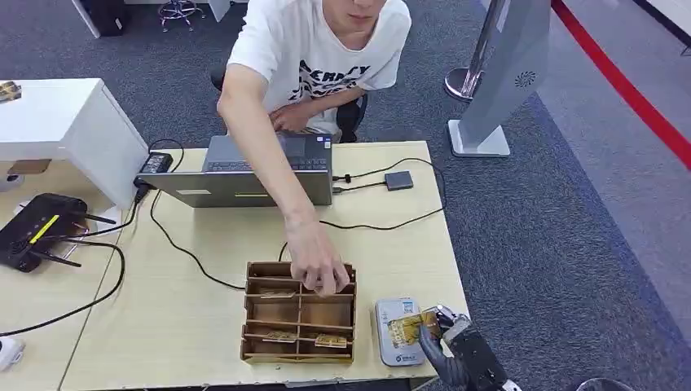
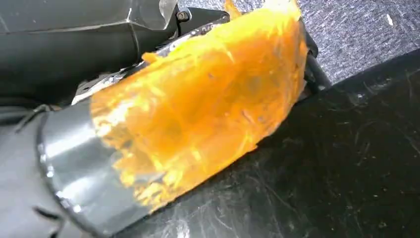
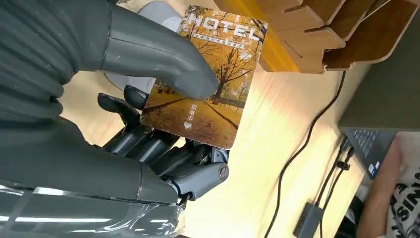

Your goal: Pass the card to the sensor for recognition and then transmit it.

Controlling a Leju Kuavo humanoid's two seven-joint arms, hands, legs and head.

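Holding a hotel key card [image 1: 406,327] in my right robot hand [image 1: 444,342], I see from the head view that the card hangs over the grey card reader [image 1: 397,331] lying at the near right edge of the counter [image 1: 204,269]. Just beside the reader on its left stands a brown cardboard organizer [image 1: 298,312] with several compartments, a few cards lying in its near ones. A person in a white T-shirt [image 1: 326,49] reaches a hand [image 1: 316,262] into the far right compartment. Behind it sit a grey laptop [image 1: 244,175], a small dark box on a cable [image 1: 398,180], and a black router [image 1: 37,230] on the neighbouring desk.

From my left wrist view, my left robot hand [image 2: 188,119] shows as a grey cover wrapped in orange tape; I cannot tell how its fingers lie.

From my right wrist view, my thick grey thumb [image 3: 158,57] presses the card's printed face, marked HOTEL with autumn trees, against the darker fingers [image 3: 148,144] beneath. The organizer's edge, the light wooden counter and a black cable [image 3: 302,144] lie beyond.
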